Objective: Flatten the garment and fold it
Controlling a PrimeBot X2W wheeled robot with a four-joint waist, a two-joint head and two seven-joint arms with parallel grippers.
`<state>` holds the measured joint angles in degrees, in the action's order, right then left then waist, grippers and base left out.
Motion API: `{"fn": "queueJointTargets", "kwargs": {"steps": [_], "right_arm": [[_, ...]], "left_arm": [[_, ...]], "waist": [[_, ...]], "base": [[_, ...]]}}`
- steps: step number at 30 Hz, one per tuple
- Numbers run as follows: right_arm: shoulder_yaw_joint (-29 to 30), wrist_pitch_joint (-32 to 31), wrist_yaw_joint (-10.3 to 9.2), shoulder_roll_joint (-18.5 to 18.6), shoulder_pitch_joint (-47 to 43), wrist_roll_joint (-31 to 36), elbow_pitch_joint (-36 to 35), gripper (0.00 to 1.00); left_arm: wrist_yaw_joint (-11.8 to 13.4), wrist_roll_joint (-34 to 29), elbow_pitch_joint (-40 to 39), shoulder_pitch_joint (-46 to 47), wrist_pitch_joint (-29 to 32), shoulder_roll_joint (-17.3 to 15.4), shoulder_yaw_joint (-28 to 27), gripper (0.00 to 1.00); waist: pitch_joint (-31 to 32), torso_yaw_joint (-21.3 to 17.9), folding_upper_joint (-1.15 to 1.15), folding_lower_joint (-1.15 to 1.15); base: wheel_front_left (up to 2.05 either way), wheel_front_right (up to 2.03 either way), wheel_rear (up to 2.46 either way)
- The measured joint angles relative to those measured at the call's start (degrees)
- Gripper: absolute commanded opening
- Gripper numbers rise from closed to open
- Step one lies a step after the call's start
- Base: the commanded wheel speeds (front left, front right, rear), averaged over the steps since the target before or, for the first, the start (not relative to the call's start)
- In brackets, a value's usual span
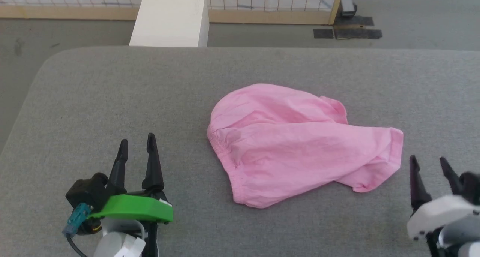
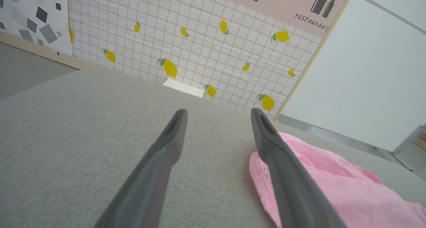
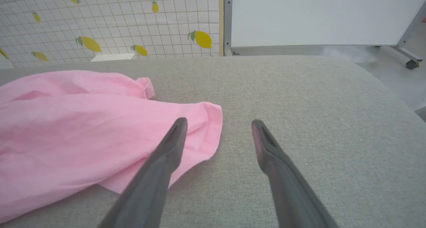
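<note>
Head view, with both wrist views. The grey padded table [image 1: 112, 99] carries the work. The pink garment [image 1: 292, 144] lies on it just toward 3 o'clock of centre. It is a rounded, rumpled heap with one layer lapped loosely over another and long creases running across it. Off the table's far edge, at 11 o'clock, a white box [image 1: 170, 18] stands on the floor, well apart from the work.

My left gripper [image 1: 137, 138] is at 7 o'clock, near the garment but clear of it. Its fingers are spread and nothing is between them. In its own wrist view [image 2: 218, 111] the garment [image 2: 332, 188] runs behind the finger on the 3 o'clock side, and I cannot tell whether that finger brushes the cloth. My right gripper [image 1: 428, 158] is at 4 o'clock, fingers likewise spread and empty. In its wrist view [image 3: 218, 120] the garment [image 3: 83, 128] lies to 9 o'clock, and its stitched hem [image 3: 213, 128] reaches just past one fingertip.

The gathered band [image 1: 221, 152] forms the garment's 9 o'clock edge. A small flap [image 1: 335, 108] pokes out at its 2 o'clock corner.

As I judge it, the flattening is not finished: the cloth is wrinkled and unevenly doubled, with no edges aligned. What remains is to spread it smooth and then make a clean fold.
</note>
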<state>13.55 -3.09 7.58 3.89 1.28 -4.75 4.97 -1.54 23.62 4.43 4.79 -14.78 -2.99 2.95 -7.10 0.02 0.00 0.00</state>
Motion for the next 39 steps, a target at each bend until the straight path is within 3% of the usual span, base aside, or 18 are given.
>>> {"fn": "queueJointTargets", "kwargs": {"steps": [4, 9, 14, 20, 27, 38, 39], "right_arm": [[-3.91, 5.41, 0.0, -0.76, -4.92, -1.38, -3.6, 1.0], [-7.76, 8.7, 0.0, -0.88, -6.89, -3.33, -3.14, 1.0], [-8.86, 9.02, 0.0, -0.88, -7.03, -4.12, -2.19, 1.0], [-8.72, 9.17, 0.0, -0.88, -6.99, -4.49, -1.91, 1.0], [-9.23, 9.17, 0.0, -0.88, -6.95, -5.49, -1.46, 1.0], [-9.61, 9.17, 0.0, -0.88, -6.86, -5.84, -1.23, 1.0], [-9.61, 9.17, 0.0, -0.88, -6.86, -5.84, -1.23, 1.0]], "left_arm": [[-0.03, -0.01, -0.22, -0.59, 0.0, 0.0, 0.23, 1.0], [-0.93, -0.49, 0.14, -0.69, 0.0, 0.0, 1.71, 1.0], [-2.94, -2.02, 4.26, -0.69, 0.53, 0.0, 8.03, 1.0], [-4.46, -3.64, 9.28, -0.44, 9.77, 0.1, 15.8, 1.0], [-4.45, -2.79, 11.87, 0.34, 21.46, 0.12, 18.58, 1.0], [-4.45, -2.96, 13.05, 2.7, 27.53, -1.49, 20.9, 1.0], [-4.46, -2.96, 13.43, 2.91, 28.19, -1.57, 21.2, 0.88]], "waist": [[0.84, -1.34, 0.0, 0.0], [1.48, -2.94, 0.0, 0.0], [1.69, -3.81, 0.0, 0.0], [1.54, -3.77, 0.0, 0.0], [1.43, -4.12, 0.0, 0.0], [0.84, -5.41, 0.0, 0.0], [0.79, -5.44, 0.0, 0.0]], "base": [[0.0, 0.0, 0.0], [0.0, 0.0, 0.0], [0.0, 0.0, 0.0], [0.0, 0.0, 0.0], [0.0, 0.0, 0.0], [0.0, 0.0, 0.0], [0.0, 0.0, 0.0]]}}
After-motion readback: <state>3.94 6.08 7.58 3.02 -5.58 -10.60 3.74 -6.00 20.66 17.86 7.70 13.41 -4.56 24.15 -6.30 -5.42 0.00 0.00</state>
